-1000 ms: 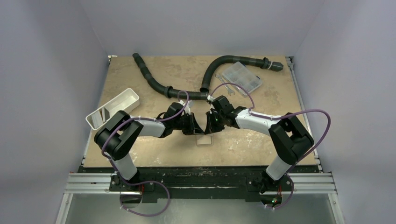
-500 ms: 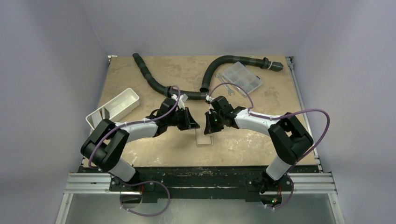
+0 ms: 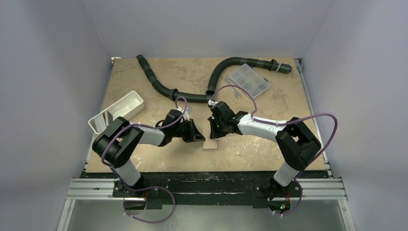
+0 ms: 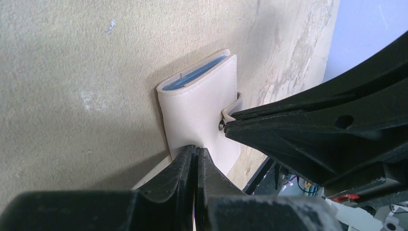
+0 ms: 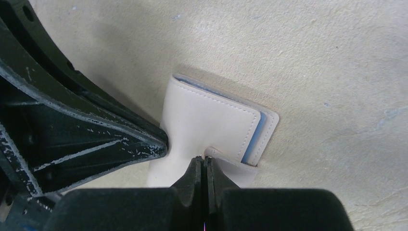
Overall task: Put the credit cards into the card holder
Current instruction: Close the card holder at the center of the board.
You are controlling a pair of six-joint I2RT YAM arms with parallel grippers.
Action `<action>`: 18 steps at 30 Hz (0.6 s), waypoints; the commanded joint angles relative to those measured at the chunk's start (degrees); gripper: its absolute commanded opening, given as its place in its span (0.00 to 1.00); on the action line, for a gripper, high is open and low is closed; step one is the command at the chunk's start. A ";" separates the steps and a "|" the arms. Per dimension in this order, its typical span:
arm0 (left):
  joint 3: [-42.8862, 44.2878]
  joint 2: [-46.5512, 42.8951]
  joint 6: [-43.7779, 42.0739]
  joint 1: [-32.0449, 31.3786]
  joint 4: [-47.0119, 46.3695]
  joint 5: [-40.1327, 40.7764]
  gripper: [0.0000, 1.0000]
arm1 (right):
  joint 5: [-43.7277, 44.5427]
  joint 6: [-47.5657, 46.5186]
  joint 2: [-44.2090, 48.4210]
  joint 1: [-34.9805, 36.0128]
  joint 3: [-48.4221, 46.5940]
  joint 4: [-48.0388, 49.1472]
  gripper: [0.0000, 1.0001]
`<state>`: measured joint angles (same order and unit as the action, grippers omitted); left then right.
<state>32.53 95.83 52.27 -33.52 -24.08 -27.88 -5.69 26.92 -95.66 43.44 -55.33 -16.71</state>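
The tan card holder [image 3: 210, 143] lies folded shut on the table between both arms. In the left wrist view the card holder [image 4: 197, 113] shows thin bluish edges [image 4: 195, 77] between its covers; whether these are the credit cards or the lining I cannot tell. My left gripper [image 4: 196, 150] is shut, its tips resting on the cover's near edge. My right gripper [image 5: 204, 160] is shut too, its tips against the snap tab [image 5: 226, 166] of the card holder [image 5: 207, 118]. From above, the left gripper [image 3: 198, 136] and right gripper [image 3: 212, 133] meet over the holder.
A white oblong tray [image 3: 126, 103] stands at the left with a dark flat piece [image 3: 108, 117] leaning inside. A black corrugated hose [image 3: 163, 86] curves across the back. A clear compartment box [image 3: 248, 79] and a wrench [image 3: 231, 89] lie at the back right.
The left gripper shifted slightly left, staying at the holder. The right gripper shifted slightly left. Both stayed shut.
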 commanded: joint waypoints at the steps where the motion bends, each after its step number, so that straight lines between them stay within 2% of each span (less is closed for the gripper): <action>1: -1.71 1.64 2.06 -1.37 -4.60 1.29 0.00 | 7.31 5.46 -5.75 4.13 2.07 -8.06 0.00; 7: -2.75 1.80 3.18 -1.45 -6.56 1.35 0.00 | 13.87 11.96 -10.45 8.67 -0.38 -10.22 0.00; 18: -4.84 2.08 4.85 -1.49 -10.53 1.47 0.00 | 14.86 17.50 -19.28 14.38 -11.51 -15.65 0.00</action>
<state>28.82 96.20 56.38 -33.52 -31.73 -26.98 15.25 38.20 -104.22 53.52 -67.61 -31.68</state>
